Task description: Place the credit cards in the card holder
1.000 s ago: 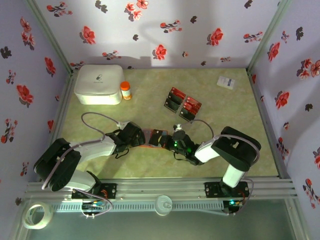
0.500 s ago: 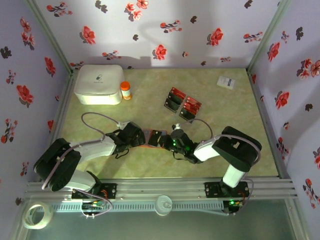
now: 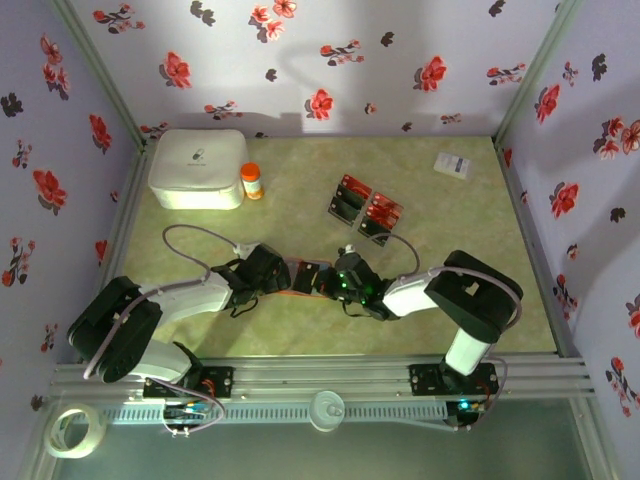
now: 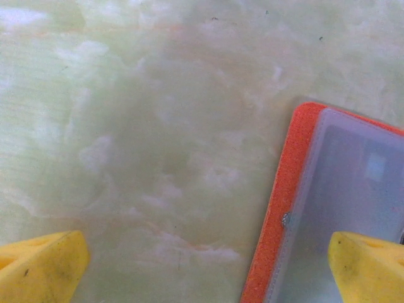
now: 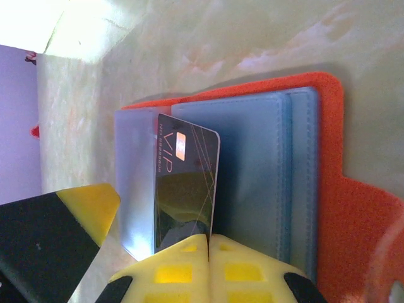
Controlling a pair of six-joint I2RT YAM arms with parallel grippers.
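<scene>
Since one second ago your right gripper (image 3: 323, 280) has shifted left, pinching a black card (image 5: 186, 189) whose lower end hides behind its fingers. That card lies over the bluish-grey pockets of the open card holder (image 5: 328, 202); entry unclear. Left gripper (image 4: 208, 268) is spread, one fingertip (image 4: 369, 265) over the holder's cropped corner. Remaining credit cards (image 3: 365, 207) sit well apart on open table (image 3: 470, 250).

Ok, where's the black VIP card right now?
In the right wrist view, the black card is pinched in the right gripper, lying against the bluish-grey pockets of the open card holder, near the middle front of the table.
</scene>
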